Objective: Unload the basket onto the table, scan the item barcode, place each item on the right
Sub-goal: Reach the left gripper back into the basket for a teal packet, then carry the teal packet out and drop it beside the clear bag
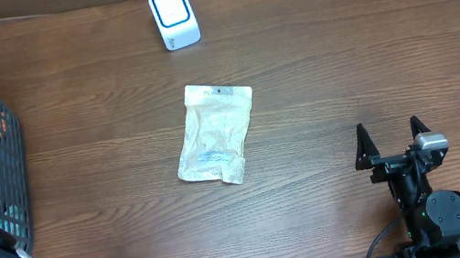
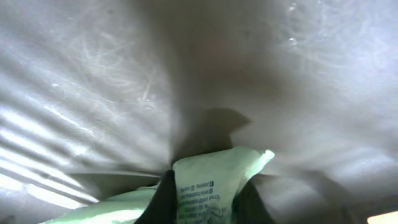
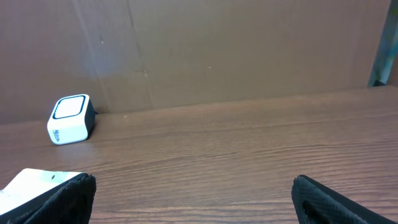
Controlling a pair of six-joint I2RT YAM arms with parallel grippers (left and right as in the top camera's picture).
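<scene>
Pale green packet (image 2: 219, 169) is clamped in the closed left end effector (image 2: 205, 202).
It should be lifted gently clear of the basket (image 1: 17, 153); the right end effector (image 1: 391, 137) is seen wide open, empty.

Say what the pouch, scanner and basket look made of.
Pouch: thin plastic film, probably, crinkled and glossy. Scanner: hard white plastic, smooth with rounded corners. Basket: grey moulded plastic, by its matte grid walls, though coated wire is possible.

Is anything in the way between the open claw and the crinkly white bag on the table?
No, nothing visible. Only bare brown wooden table lies between the right claw and the crinkly white plastic bag, which lies flat in the middle.
</scene>
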